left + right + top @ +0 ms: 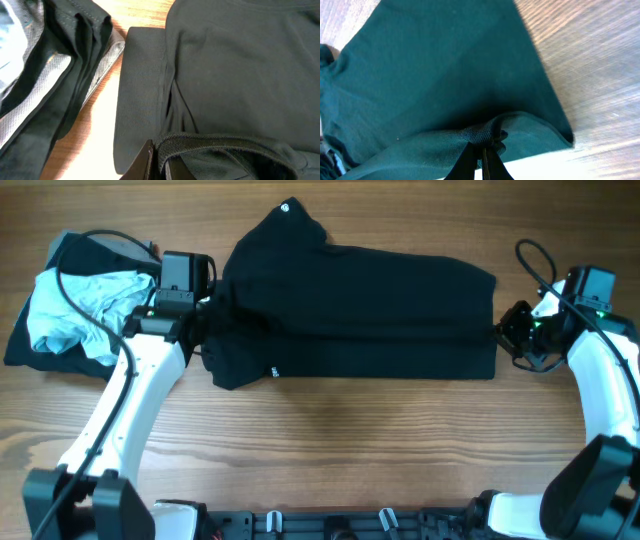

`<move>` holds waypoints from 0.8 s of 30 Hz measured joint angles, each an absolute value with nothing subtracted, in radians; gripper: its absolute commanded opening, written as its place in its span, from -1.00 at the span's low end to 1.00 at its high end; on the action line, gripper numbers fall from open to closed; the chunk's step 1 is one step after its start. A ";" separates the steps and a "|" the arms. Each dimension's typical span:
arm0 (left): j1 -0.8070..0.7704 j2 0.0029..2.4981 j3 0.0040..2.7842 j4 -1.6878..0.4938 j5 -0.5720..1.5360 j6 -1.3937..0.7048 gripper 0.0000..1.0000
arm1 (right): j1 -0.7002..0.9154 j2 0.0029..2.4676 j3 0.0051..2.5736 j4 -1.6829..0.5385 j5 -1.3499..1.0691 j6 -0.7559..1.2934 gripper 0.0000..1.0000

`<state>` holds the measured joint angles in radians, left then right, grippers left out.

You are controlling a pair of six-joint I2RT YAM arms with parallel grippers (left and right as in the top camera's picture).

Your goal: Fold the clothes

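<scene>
Black shirt [370, 310] is lying mid-table, folded over lengthwise. On its left end the left gripper [156, 159] is clamped on a hem, and the right gripper [481, 152] pinches the right edge. It looks light and floppy, so I'd grab corners and pull it taut.

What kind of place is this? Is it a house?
Probably a robot lab, not a home: the robot's left arm and right arm hold a dark garment on a wooden table beside a clothes pile.
</scene>
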<state>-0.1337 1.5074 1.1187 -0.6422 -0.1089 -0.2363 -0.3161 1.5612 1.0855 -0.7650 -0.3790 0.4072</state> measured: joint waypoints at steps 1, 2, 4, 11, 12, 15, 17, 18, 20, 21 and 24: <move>-0.134 1.514 1.119 -0.636 -0.109 -0.236 -0.84 | -0.313 1.575 1.085 -0.756 -0.386 0.410 -0.91; -0.134 1.536 1.119 -0.616 -0.109 -0.234 -0.82 | -0.313 1.585 1.085 -0.749 -0.390 0.412 -0.91; -0.134 1.558 1.119 -0.587 -0.109 -0.229 -0.77 | -0.313 1.604 1.085 -0.731 -0.392 0.415 -0.89; -0.134 1.588 1.119 -0.541 -0.115 -0.222 0.46 | -0.310 1.618 1.085 -0.678 -0.393 0.421 -0.19; -0.134 1.588 1.119 -0.535 -0.116 -0.217 0.68 | -0.310 1.618 1.085 -0.673 -0.392 0.417 0.22; -0.134 1.588 1.119 -0.534 -0.124 -0.219 0.79 | -0.310 1.618 1.085 -0.668 -0.384 0.422 0.38; -0.134 1.588 1.119 -0.585 -0.134 -0.217 0.81 | -0.313 1.618 1.085 -0.710 -0.357 0.421 0.47; -0.134 1.588 1.121 -0.646 -0.134 -0.218 0.77 | -0.321 1.618 1.085 -0.764 -0.324 0.422 0.47; -0.134 1.588 1.121 -0.761 -0.131 -0.218 0.72 | -0.340 1.618 1.085 -0.842 -0.266 0.421 0.47; -0.134 1.588 1.121 -0.805 -0.126 -0.218 0.69 | -0.347 1.618 1.084 -0.874 -0.244 0.413 0.47; -0.134 1.589 1.109 -0.859 -0.089 -0.218 0.54 | -0.355 1.618 1.042 -0.896 -0.213 0.366 0.45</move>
